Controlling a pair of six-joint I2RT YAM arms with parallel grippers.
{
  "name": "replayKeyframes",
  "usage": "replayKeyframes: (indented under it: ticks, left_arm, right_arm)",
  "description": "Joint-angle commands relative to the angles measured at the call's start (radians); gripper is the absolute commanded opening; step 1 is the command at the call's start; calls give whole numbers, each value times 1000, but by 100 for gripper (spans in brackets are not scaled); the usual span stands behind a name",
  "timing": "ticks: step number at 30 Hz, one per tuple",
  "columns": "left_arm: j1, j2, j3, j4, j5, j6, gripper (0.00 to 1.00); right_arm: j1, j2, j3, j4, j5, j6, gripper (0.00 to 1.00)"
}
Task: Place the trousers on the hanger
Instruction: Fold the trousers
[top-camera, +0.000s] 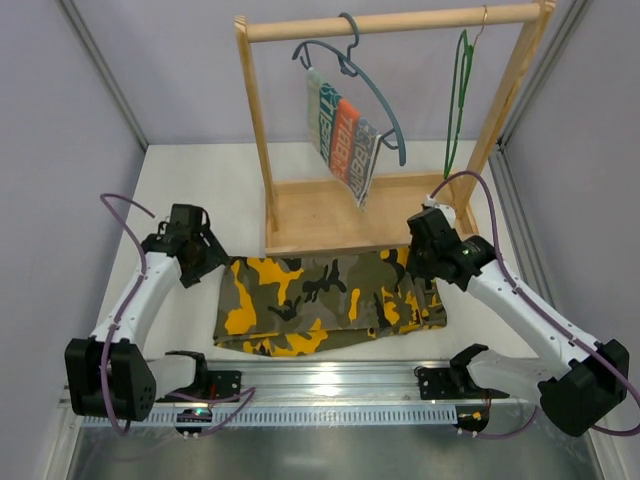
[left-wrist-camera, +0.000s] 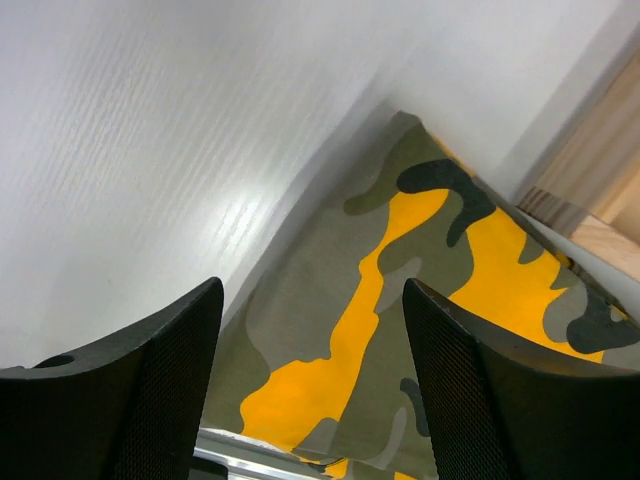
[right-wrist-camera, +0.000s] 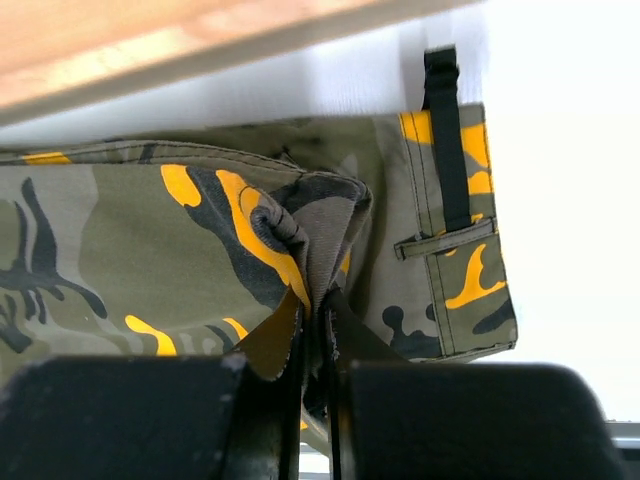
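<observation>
Here the trousers (top-camera: 330, 300) lie folded on the bench (top-camera: 200, 175). Our right tool (right-wrist-camera: 318, 345) is clamped on a fold near the waistband (right-wrist-camera: 478, 200); our left tool (left-wrist-camera: 312, 320) stands apart. The cloth looks soft and limp, so we would hold the thicker waistband.

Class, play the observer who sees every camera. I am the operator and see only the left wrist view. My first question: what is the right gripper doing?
Observer: The right gripper is shut on a bunched fold of the trousers.
Operator: Where is the hanger?
Observer: The hanger hangs bare from the wooden rail, on the right arm's side.
Operator: Anything else on that rail?
Observer: A blue-grey hanger carrying a striped cloth.
</observation>
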Motion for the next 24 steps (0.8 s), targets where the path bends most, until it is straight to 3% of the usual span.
replayKeyframes:
  ticks: [1,13,16,21,24]
  left_arm:
    - [4,-36,36,39,0,31,74]
    - [4,17,-5,105,58,-4,74]
    - [4,23,-20,139,121,8,74]
    - [2,19,-124,268,361,33,70]
    - [-2,7,-186,326,416,17,69]
  right_arm:
    - [0,17,99,-128,104,-39,4]
    - [-24,-27,153,-247,232,-76,4]
    - [-50,-29,139,-233,246,-110,4]
    - [-58,-49,122,-199,220,-130,4]
    - [-60,-52,116,-187,218,-133,4]
